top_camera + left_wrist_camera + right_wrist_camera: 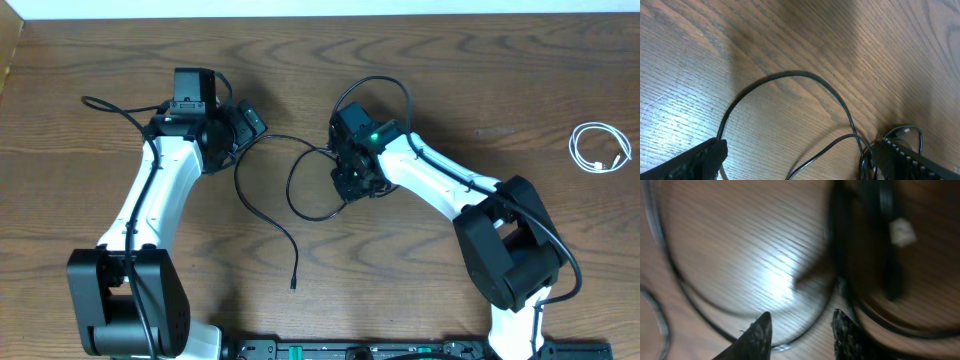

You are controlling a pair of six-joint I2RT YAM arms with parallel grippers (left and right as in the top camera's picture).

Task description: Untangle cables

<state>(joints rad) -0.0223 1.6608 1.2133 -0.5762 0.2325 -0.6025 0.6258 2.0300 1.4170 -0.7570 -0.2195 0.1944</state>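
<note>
Two thin black cables lie tangled at mid-table: one forms a loop [290,188] under my right gripper [350,178], the other trails to a plug [293,285] near the front. A short white cable [600,148] sits coiled at the far right, apart from them. My left gripper [245,125] stands wide open just left of the tangle. In the left wrist view a black cable [790,73] arches between its spread fingers [695,160], touching neither. My right gripper [802,327] is low over the loop, jaws apart, and a thin cable [805,335] passes between the tips.
Thicker black cords run from the arms, one curling over the right wrist [385,85] and one off the left arm [105,103]. In the right wrist view a blurred dark cord [890,255] with a pale tag [902,232] lies just right of the fingers.
</note>
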